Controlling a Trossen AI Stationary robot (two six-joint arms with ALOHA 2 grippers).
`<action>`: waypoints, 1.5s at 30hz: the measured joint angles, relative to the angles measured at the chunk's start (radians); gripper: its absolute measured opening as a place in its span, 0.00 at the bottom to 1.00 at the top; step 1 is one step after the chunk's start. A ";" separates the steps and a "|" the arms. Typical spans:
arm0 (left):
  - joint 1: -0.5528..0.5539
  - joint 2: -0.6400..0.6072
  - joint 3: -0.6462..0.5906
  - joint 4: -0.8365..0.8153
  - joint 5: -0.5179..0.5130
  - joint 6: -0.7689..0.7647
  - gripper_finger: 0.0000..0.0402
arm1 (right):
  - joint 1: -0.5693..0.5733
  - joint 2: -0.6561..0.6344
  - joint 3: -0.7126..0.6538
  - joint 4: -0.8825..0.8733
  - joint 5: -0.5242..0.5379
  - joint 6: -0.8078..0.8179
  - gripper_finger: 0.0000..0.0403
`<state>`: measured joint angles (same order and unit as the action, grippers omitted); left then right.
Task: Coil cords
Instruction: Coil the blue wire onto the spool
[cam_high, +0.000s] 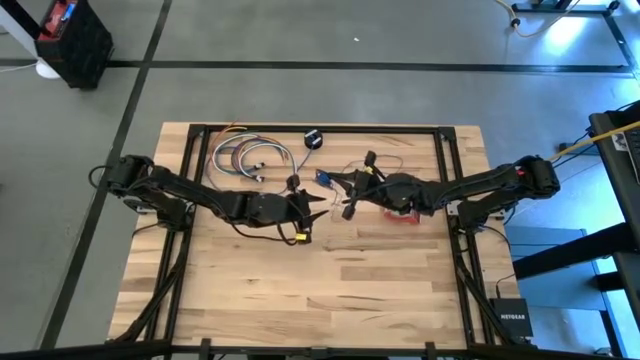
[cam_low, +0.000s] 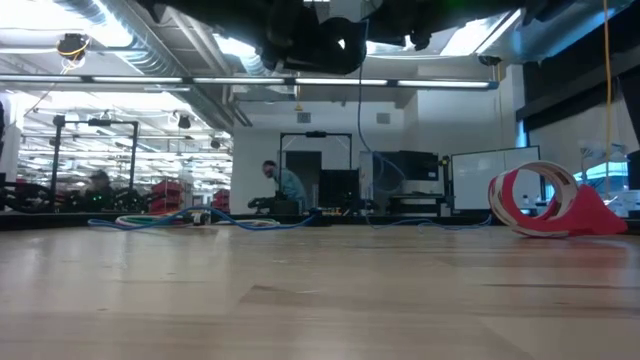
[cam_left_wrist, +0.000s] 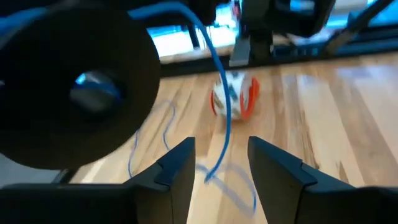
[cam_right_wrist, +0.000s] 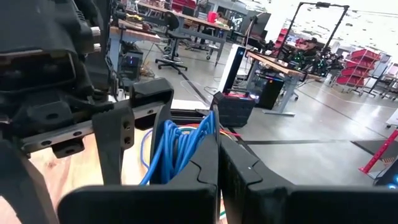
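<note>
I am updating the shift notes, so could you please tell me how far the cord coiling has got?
Not done yet, though a coiled cable bundle lies at the table's back left. In hand: both arms meet mid-table; the right pincer is shut on loops of the blue cord, while the left pincer stands open around a hanging strand. Left: cord trails loose on the wood, and the red-and-white tape dispenser sits untouched under the right arm.

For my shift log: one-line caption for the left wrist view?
Left gripper open around a thin blue cord hanging between its fingers, red-and-white tape dispenser beyond.
</note>
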<state>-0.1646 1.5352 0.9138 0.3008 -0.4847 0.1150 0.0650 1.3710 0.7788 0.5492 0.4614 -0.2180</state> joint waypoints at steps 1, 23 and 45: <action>0.000 0.000 -0.008 0.032 0.000 0.011 0.35 | 0.000 -0.003 0.000 0.002 0.000 -0.002 0.01; 0.087 0.089 -0.145 0.406 0.242 -0.002 0.35 | 0.020 -0.039 0.000 -0.029 0.074 -0.051 0.01; 0.104 0.177 -0.108 0.470 0.255 0.009 0.02 | 0.020 -0.039 0.000 -0.033 0.021 -0.042 0.01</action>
<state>-0.0606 1.7119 0.8059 0.7711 -0.2300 0.1244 0.0853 1.3323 0.7788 0.5159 0.4822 -0.2604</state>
